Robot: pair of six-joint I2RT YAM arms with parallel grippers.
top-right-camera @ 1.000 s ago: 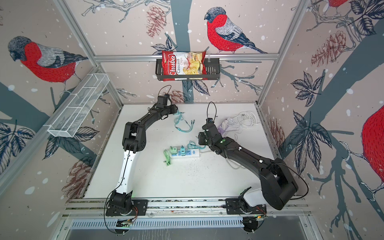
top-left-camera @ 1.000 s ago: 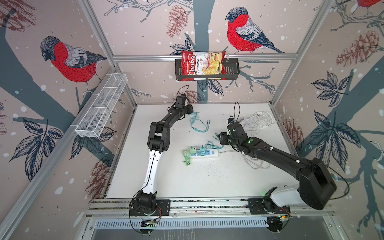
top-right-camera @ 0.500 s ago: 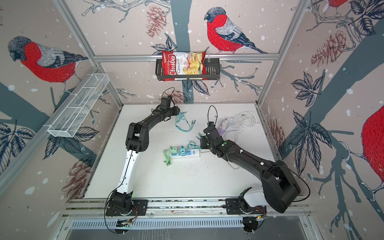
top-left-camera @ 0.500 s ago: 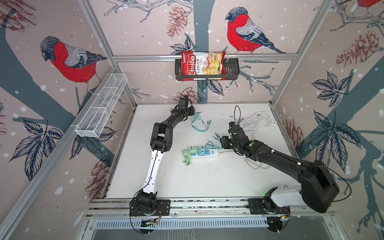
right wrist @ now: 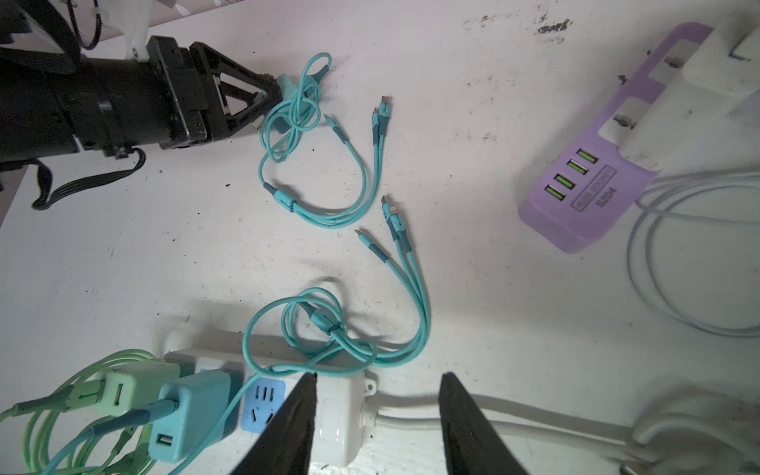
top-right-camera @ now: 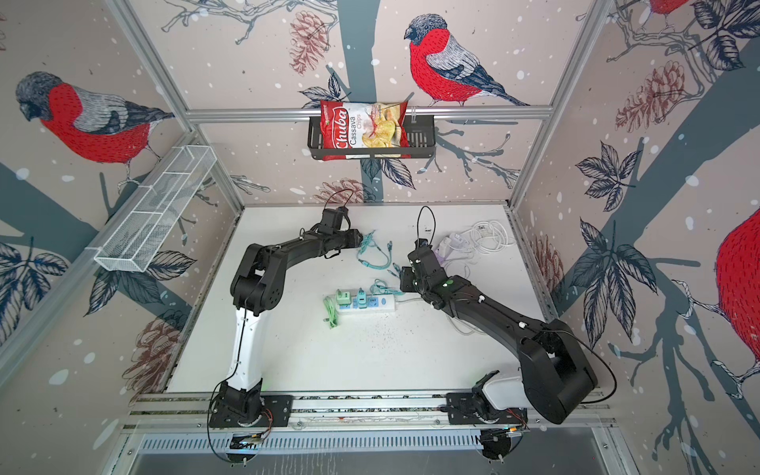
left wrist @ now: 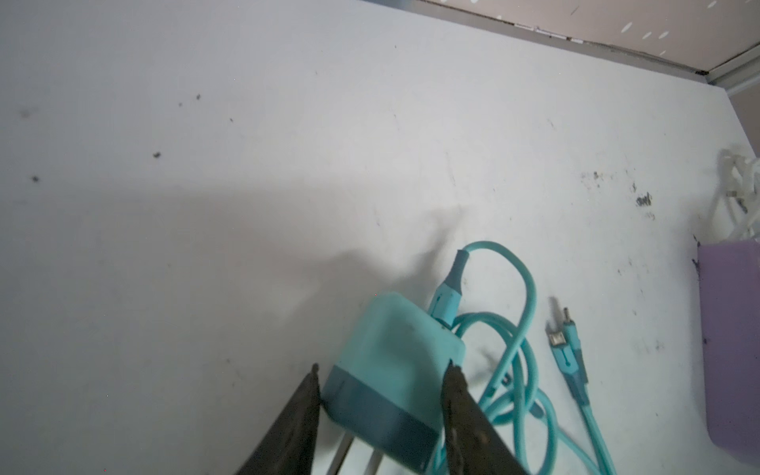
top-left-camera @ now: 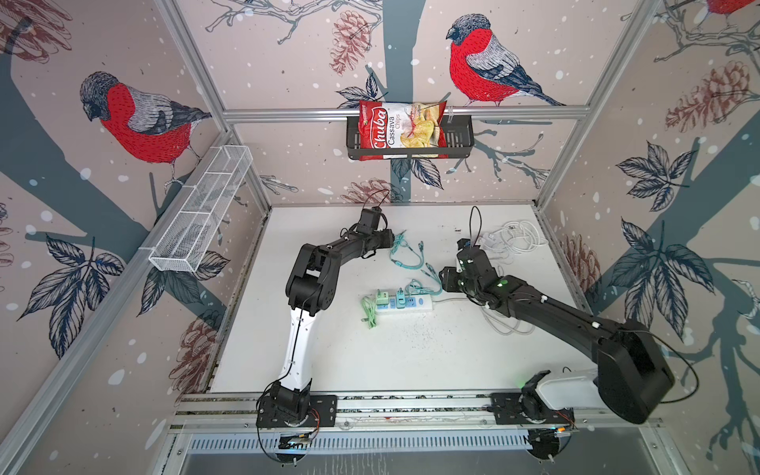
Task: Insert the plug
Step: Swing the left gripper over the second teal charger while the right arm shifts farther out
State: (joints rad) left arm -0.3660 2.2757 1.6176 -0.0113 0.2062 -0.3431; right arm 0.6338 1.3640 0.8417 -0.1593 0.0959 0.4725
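At the middle of the desk (top-left-camera: 370,362) we see the white power strip (top-left-camera: 423,307) with a green charger (right wrist: 127,384) and a teal charger (right wrist: 193,411) seated in it. Our right gripper (right wrist: 376,376) hangs over its cord end, fingers apart, gripping nothing. Nearer the far edge, our left gripper (left wrist: 383,368) is clamped on the teal plug (left wrist: 395,349). A purple strip (right wrist: 575,214) lies by the far right corner.

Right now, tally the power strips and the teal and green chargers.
Power strips: 2, white strip and purple strip.
Teal chargers: 2, held charger in the left pincer, plugged charger on the white strip.
Green chargers: 1, green charger beside it.
Total: 5.
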